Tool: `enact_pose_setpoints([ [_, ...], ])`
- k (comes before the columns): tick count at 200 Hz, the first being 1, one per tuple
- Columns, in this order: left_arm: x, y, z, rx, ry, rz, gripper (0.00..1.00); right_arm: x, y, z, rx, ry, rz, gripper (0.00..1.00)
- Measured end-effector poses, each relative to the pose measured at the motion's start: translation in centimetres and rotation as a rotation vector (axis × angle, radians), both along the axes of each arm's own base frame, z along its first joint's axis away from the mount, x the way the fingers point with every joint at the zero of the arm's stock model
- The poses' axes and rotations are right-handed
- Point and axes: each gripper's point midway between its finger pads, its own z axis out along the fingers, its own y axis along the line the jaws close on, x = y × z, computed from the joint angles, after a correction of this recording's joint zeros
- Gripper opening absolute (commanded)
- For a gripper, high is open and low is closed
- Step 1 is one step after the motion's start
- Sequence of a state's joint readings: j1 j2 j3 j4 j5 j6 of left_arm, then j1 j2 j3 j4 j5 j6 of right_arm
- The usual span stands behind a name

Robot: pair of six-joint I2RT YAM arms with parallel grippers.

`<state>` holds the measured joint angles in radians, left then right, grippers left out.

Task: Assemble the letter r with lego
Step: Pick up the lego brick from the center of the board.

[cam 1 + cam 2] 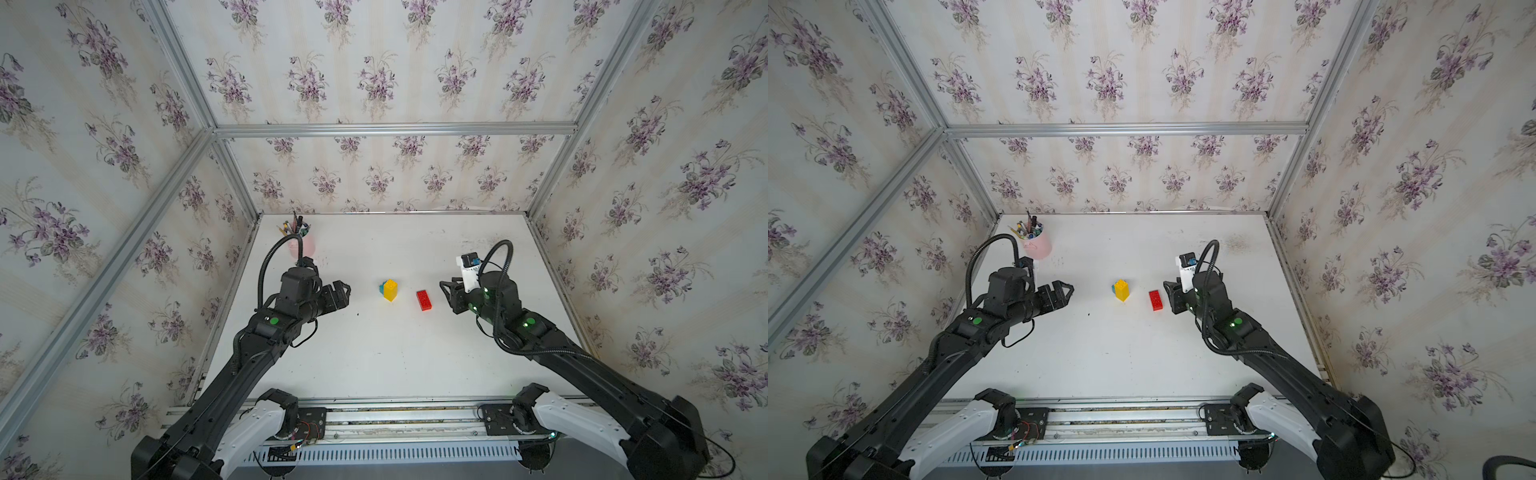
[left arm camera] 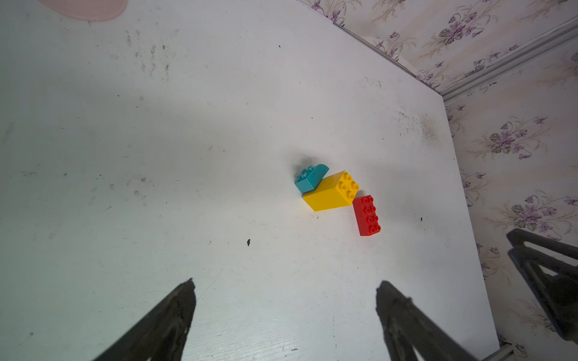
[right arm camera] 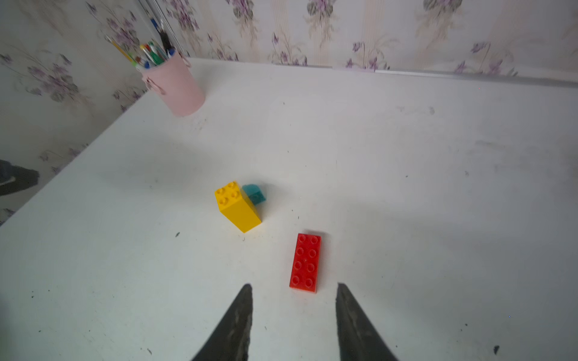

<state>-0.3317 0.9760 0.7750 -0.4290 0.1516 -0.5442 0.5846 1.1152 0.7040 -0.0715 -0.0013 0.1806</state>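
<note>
A tall yellow lego block (image 1: pixel 390 289) stands upright, studs up, mid-table. A teal brick (image 1: pixel 381 287) lies against its far-left side; whether the two are joined I cannot tell. A longer red brick (image 1: pixel 424 300) lies flat and alone just to the right. Both top views show all three, also the yellow (image 1: pixel 1122 289) and the red (image 1: pixel 1156 300). My left gripper (image 1: pixel 345 292) hovers open and empty, well left of the yellow block (image 2: pixel 331 192). My right gripper (image 3: pixel 294 286) is open, its tips well above and to the right of the red brick (image 3: pixel 305 262) and not touching it.
A pink pen cup (image 1: pixel 1038 245) full of pens stands at the back left, behind my left arm. Floral walls with aluminium rails (image 1: pixel 395 129) enclose the white table (image 1: pixel 374 357) on three sides. The arm bases sit along the front rail.
</note>
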Motion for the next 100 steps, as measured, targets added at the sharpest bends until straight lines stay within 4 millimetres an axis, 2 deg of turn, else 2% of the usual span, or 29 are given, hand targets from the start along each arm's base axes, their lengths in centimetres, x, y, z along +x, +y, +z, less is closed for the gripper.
enact_pose_setpoints([
  [13, 0.1, 0.0, -0.3, 0.013, 0.005, 0.003, 0.92, 0.3, 0.5, -2.2, -0.036, 0.07, 0.008, 0.49],
  [41, 0.0, 0.3, -1.0, 0.026, 0.01, 0.024, 0.92, 0.9, 1.2, -5.8, -0.094, 0.182, 0.01, 0.72],
  [52, -0.1, 0.4, -1.4, 0.026, 0.019, 0.03, 0.92, 1.0, 1.6, -7.1, -0.11, 0.221, 0.015, 0.77],
  [69, -0.2, 0.5, -1.7, 0.028, 0.027, 0.035, 0.92, 1.0, 2.3, -8.7, -0.146, 0.263, 0.029, 0.78],
  [100, -0.2, 0.6, -2.0, 0.034, 0.035, 0.042, 0.92, 0.9, 3.6, -11.3, -0.23, 0.304, 0.054, 0.74],
])
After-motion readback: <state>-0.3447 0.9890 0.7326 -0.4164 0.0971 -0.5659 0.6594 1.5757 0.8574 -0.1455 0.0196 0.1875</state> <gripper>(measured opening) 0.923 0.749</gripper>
